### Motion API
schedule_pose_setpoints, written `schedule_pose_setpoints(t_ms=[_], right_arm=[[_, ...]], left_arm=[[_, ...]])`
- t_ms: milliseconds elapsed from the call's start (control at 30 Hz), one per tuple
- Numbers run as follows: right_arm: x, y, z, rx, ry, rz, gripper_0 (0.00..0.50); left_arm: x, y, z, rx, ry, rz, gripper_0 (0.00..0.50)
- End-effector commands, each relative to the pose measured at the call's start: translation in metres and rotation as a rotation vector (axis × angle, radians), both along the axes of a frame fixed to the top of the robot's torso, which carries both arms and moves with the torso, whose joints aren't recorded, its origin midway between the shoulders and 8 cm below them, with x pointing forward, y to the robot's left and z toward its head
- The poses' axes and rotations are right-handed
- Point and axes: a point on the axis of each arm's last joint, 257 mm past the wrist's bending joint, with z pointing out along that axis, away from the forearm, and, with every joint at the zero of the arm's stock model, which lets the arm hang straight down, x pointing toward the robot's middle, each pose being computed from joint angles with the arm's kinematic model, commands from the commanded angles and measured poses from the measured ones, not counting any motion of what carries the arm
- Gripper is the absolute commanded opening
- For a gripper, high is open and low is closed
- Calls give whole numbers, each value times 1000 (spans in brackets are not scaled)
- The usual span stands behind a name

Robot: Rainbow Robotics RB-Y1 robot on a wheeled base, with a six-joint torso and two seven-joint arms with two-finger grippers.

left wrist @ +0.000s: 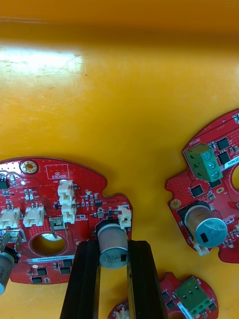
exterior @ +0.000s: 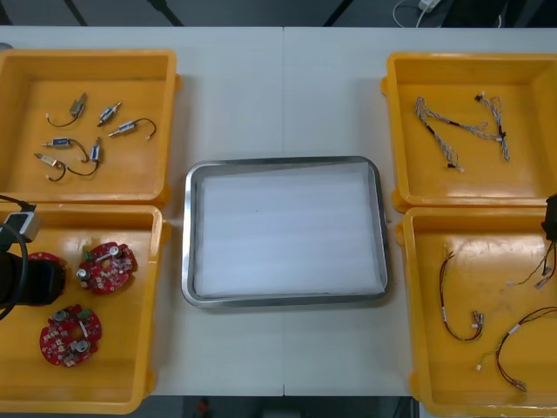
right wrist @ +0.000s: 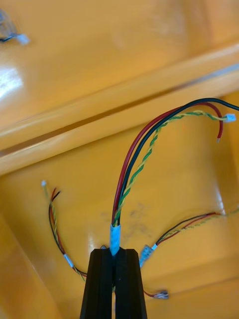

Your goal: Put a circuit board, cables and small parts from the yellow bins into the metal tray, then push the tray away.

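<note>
My left gripper (left wrist: 113, 245) is down in the near left yellow bin (exterior: 130, 383). It is shut on a grey cylinder standing on a round red circuit board (left wrist: 50, 209). In the front view the left arm (exterior: 22, 279) covers most of that board. My right gripper (right wrist: 115, 252) is shut on a red, black and yellow-green cable (right wrist: 139, 159) at its pale blue sleeve, over the near right bin (exterior: 418, 348). From the front, the right gripper (exterior: 551, 219) sits at the bin's far right edge. The metal tray (exterior: 186, 261), white inside, lies between the bins with nothing in it.
Two more red boards (exterior: 106, 267) (exterior: 70, 334) lie beside the left gripper. Small metal parts (exterior: 87, 139) sit in the far left bin, twisted blue and white cables (exterior: 461, 131) in the far right bin. Other red and black cables (exterior: 457, 305) lie in the near right bin.
</note>
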Motion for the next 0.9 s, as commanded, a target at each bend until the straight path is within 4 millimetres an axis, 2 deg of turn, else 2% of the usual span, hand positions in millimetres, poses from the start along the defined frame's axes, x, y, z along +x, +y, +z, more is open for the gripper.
schedule_pose_setpoints(t_ms=[33,133,233,400,600,900], right_arm=[[3,11,31,-56,-70,130,0],[-1,24,37,-88,-80,244,0],[-7,38,39,-113,-76,370,0],[-17,52,37,-164,-50,519,0],[-29,64,39,-253,-35,624,0],[-47,86,48,-264,-36,747,0]], left_arm=[[-5,-3,-8,-24,4,48,0],[-2,-5,-3,-19,-13,39,0],[3,-1,13,9,-43,24,0],[5,8,36,64,-74,-9,0],[1,7,62,128,-104,-69,0],[-6,-1,94,187,-112,-128,0]])
